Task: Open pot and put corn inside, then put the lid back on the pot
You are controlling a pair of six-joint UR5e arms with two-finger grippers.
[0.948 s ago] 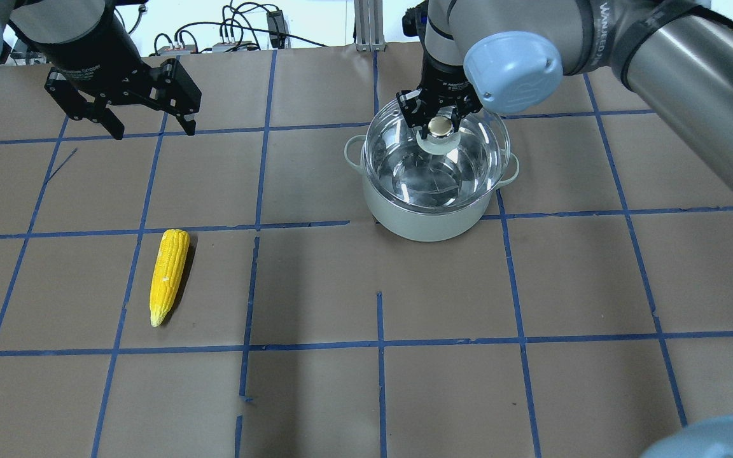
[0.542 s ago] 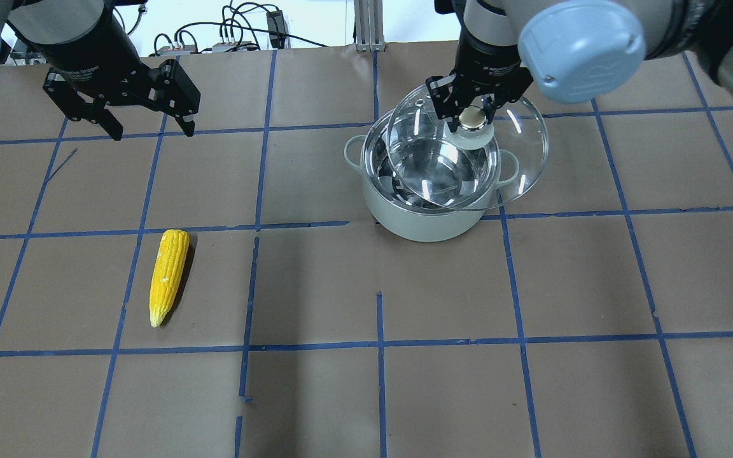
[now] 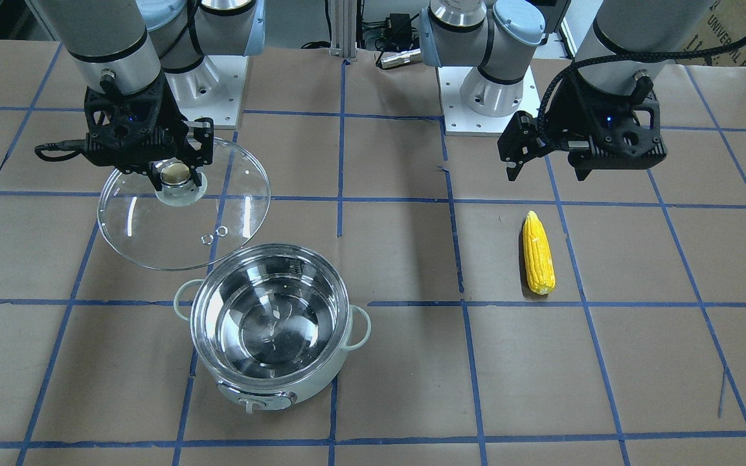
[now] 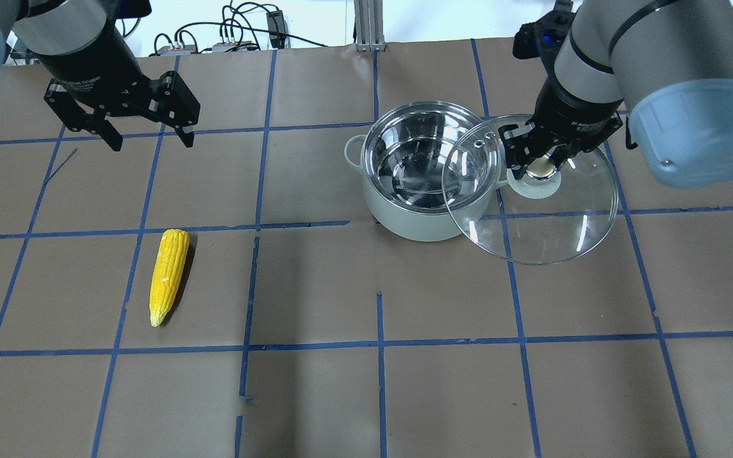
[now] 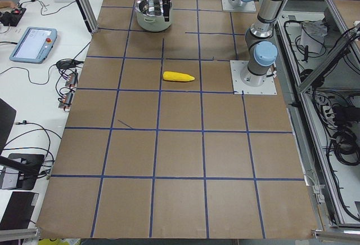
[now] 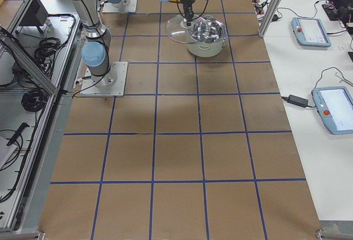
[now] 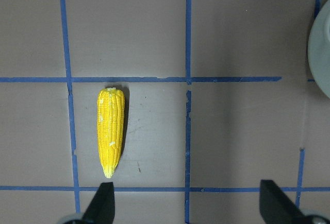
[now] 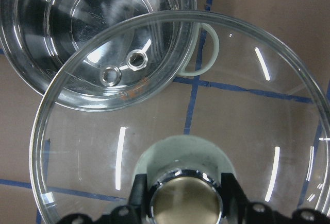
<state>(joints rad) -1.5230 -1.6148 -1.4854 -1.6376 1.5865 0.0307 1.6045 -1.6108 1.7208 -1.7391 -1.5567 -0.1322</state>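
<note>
The pale mint pot stands open on the table, its steel inside empty. My right gripper is shut on the shiny knob of the clear glass lid. It holds the lid in the air just right of the pot, with the lid's left edge overlapping the pot's rim. The right wrist view shows the lid over the pot. The yellow corn lies flat at the table's left. My left gripper is open and empty, above and beyond the corn.
Blue tape lines grid the brown paper table. Cables and small devices lie past the far edge. The arms' base plates sit on the robot's side. Tablets rest on a side bench.
My right gripper has lifted the lid off the pot and carried it to the right, leaving the pot open. The left gripper and the corn have stayed in place.
</note>
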